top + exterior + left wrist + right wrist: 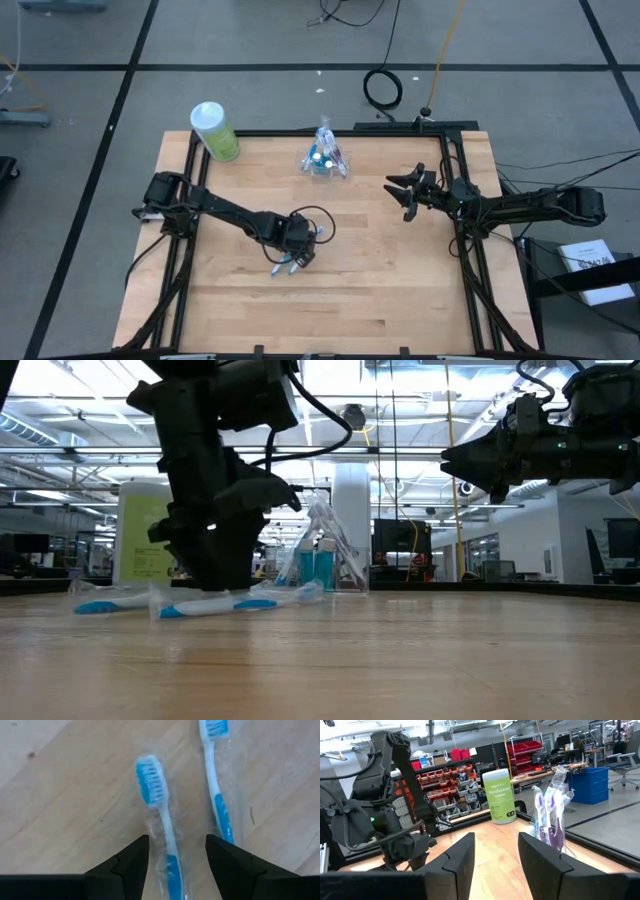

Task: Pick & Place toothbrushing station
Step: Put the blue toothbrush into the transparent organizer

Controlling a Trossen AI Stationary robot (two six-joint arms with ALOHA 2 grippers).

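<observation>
Two wrapped blue-and-white toothbrushes are seen lying flat on the wooden surface, near its middle. The left end effector is lowered right over them, its fingers spread apart, with the nearer toothbrush lying between the two fingertips; no contact with the handle can be made out. The second toothbrush lies just beside the first, outside the fingers, roughly parallel to it. In the low view both brushes are stretched out along the surface under the dark bulk of the left arm, which blocks much of what stands behind it.

Toward the far edge of the surface a small clear cup is set upright, holding purple and white toothbrushes still in clear wrappers and small blue tubes. It is well apart from the two loose brushes. A light-green canister of disinfecting wipes with a white cap stands at the far left corner, apart from the cup.

The right end effector is held above the surface on the right side, fingers apart and holding nothing, pointed toward the cup. A coiled black cable lies on the floor beyond the surface.
</observation>
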